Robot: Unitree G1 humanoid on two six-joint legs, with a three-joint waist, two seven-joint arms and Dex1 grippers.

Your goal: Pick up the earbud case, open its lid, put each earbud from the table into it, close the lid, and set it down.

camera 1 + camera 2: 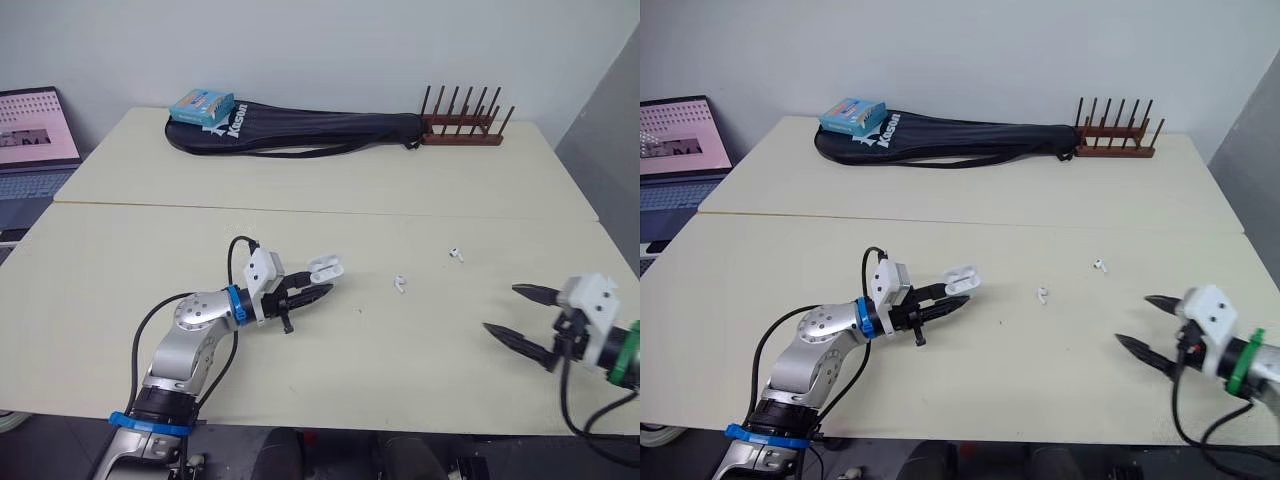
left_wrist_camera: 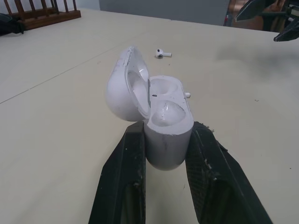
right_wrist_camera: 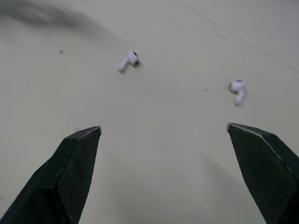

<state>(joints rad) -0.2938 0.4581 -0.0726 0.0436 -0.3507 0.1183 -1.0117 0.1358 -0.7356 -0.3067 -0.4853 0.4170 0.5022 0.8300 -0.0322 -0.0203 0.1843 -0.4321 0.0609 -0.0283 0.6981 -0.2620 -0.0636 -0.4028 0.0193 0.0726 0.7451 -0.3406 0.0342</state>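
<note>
From the head camera, the left gripper [image 1: 318, 294] is clamped on the earbud case [image 1: 326, 268], held low over the middle of the table [image 1: 300, 390] with its lid [image 1: 322, 262] already open. The right gripper [image 1: 501, 308] hovers at the near right with its fingers spread wide and empty. One earbud [image 1: 399, 284] lies just right of the case, and the other earbud [image 1: 456, 254] lies farther back and to the right. In the left wrist view, the two fingers [image 2: 124, 182] pinch only the lower body of the case. A push from a bud going in could probably rock or twist the case in that grip, or knock the lid partly shut over the sockets. In the right wrist view, both buds lie ahead of the wide-open fingers [image 3: 70, 172], well apart from each other. They are small, smooth and rounded. The likely failure is therefore a bud skidding away or squirting out as the tips close on it. It could also be picked up at an angle that will not seat in its socket.
</note>
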